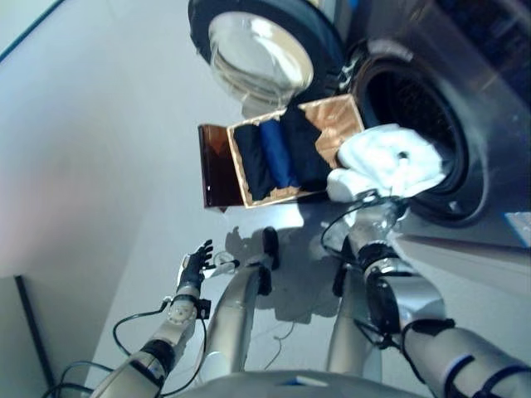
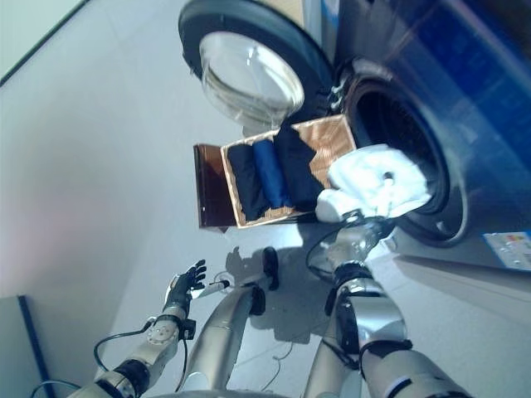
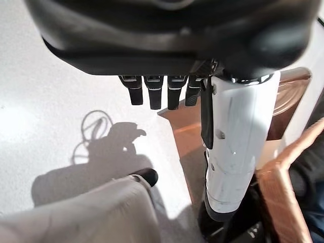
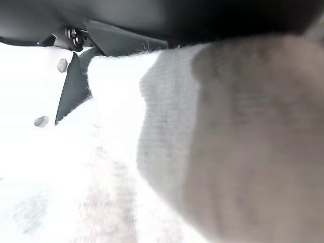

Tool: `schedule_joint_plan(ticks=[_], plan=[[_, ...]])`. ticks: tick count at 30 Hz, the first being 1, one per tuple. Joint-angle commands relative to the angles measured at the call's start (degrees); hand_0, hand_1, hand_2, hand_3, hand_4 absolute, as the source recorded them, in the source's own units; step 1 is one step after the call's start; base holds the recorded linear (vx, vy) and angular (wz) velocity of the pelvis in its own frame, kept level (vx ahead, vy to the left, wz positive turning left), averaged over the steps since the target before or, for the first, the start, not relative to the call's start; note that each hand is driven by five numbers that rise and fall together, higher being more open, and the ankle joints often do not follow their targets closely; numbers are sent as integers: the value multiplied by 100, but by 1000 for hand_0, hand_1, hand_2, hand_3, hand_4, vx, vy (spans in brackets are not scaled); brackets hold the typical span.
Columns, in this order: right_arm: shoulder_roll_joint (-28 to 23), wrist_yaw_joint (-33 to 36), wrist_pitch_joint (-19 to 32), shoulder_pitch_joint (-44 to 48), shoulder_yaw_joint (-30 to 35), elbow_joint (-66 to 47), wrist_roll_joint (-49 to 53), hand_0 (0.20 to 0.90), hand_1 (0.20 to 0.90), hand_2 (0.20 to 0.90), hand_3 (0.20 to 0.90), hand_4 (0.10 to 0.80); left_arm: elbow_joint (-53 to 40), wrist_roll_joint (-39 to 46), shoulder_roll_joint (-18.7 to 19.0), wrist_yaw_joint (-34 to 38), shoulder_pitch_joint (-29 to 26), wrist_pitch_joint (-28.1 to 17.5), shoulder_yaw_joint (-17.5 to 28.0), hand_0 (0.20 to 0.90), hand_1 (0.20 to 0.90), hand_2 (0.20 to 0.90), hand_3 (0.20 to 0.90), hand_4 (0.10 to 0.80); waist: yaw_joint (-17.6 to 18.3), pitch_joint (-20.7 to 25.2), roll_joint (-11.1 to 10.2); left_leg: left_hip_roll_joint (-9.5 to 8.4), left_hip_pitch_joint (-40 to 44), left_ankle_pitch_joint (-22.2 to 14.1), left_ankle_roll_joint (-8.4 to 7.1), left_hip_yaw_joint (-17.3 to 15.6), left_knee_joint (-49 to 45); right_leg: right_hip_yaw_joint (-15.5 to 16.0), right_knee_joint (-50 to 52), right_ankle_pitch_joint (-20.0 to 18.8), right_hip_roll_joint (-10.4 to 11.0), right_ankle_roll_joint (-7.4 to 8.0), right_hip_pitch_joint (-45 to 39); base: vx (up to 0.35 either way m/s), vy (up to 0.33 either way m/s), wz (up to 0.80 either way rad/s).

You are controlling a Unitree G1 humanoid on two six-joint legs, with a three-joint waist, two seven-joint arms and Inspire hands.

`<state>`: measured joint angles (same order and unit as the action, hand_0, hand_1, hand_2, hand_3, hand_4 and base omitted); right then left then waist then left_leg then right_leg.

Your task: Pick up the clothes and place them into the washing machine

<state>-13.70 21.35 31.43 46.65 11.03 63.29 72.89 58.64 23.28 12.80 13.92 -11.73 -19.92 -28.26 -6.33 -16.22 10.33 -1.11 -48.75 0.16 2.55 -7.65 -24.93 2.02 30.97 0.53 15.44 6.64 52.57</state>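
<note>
A white garment (image 1: 390, 157) is bunched over my right hand (image 4: 152, 20) at the lower lip of the washing machine's drum opening (image 1: 415, 104). The cloth lies close against the hand in the right wrist view (image 4: 101, 177) and hides most of it. The wicker basket (image 1: 342, 116) rests on the low dark brown box (image 1: 216, 166) to the left of the drum. Folded dark and blue clothes (image 1: 278, 153) lie in it. My left hand (image 1: 195, 264) hangs low, far from the basket, open and empty, with its fingers (image 3: 152, 93) straight.
The machine's round glass door (image 1: 261, 50) stands swung open beyond the basket. The machine's front panel (image 1: 489, 191) runs along the right side. Pale floor (image 1: 99, 166) spreads to the left of the box.
</note>
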Motion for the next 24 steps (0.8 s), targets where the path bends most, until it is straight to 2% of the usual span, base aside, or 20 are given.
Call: schedule_joint_plan(ticks=[1, 2, 6, 7, 8, 14, 19, 22, 23, 24], plan=[[-1032, -97, 568, 1023, -207, -336, -205, 200, 200, 200, 200, 300, -328, 120, 358, 223, 73, -310, -9, 900, 900, 900, 900, 800, -207, 285, 322, 147, -236, -1049, -401, 225, -854, -60, 478, 694, 104, -120, -43, 45, 36, 5], [-1062, -110, 561, 1052, -210, -301, -192, 200, 200, 200, 200, 300, -334, 123, 351, 220, 64, -308, -16, 900, 900, 900, 900, 800, -217, 291, 330, 143, -247, -1045, -400, 226, -849, -60, 480, 694, 107, -119, -29, 38, 29, 17], [-1947, -1, 475, 1678, -244, 49, -329, 200, 200, 200, 200, 300, -441, 79, 415, 163, 164, -313, -8, 900, 900, 900, 900, 800, -394, 366, 552, 29, -338, -929, -412, 243, -659, -130, 428, 684, 191, -94, 115, 24, 36, 12], [-2381, 71, 444, 2047, -407, 144, -420, 200, 200, 200, 200, 300, -503, 50, 455, 169, 180, -330, -18, 900, 900, 900, 900, 800, -500, 412, 648, -24, -367, -867, -423, 256, -550, -171, 428, 683, 249, -84, 184, 29, 13, 10], [-2429, 75, 430, 2116, -447, 190, -418, 200, 200, 200, 200, 300, -511, 49, 424, 173, 157, -326, -21, 900, 900, 900, 900, 800, -505, 410, 675, -33, -383, -854, -422, 257, -537, -172, 433, 681, 258, -82, 208, 24, 7, 34], [-3631, 418, 236, 3222, -1209, 538, -880, 200, 200, 200, 200, 300, -859, -27, 536, 242, 162, -370, -39, 900, 900, 900, 900, 800, -718, 546, 894, -215, -514, -692, -481, 292, -340, -309, 619, 728, 408, -86, 478, 26, 9, 29], [-4121, 792, 369, 3966, -1755, 127, -1279, 200, 200, 200, 200, 300, -1130, -19, 580, 352, 282, -487, -5, 900, 900, 900, 900, 800, -784, 640, 1027, -324, -676, -607, -518, 262, -239, -456, 788, 782, 458, -89, 778, 4, 17, 15], [-4306, 881, 437, 4058, -1909, -181, -1402, 200, 200, 200, 200, 300, -1355, -54, 630, 364, 333, -507, -5, 900, 900, 900, 900, 800, -791, 673, 1083, -374, -762, -551, -547, 293, -246, -492, 909, 818, 471, -109, 871, 12, -14, 18], [-4362, 907, 416, 4007, -1911, -173, -1459, 343, 343, 343, 343, 402, -1370, -37, 624, 363, 371, -505, 36, 900, 900, 900, 900, 800, -785, 690, 1078, -388, -760, -553, -548, 307, -236, -516, 930, 834, 471, -112, 888, 19, -9, 16], [-4348, 925, 427, 3996, -1925, -169, -1464, 900, 900, 900, 900, 800, -1395, -36, 639, 371, 394, -509, 47, 900, 900, 900, 900, 800, -795, 702, 1072, -412, -760, -553, -548, 305, -225, -518, 943, 845, 473, -116, 895, 18, -1, 13]])
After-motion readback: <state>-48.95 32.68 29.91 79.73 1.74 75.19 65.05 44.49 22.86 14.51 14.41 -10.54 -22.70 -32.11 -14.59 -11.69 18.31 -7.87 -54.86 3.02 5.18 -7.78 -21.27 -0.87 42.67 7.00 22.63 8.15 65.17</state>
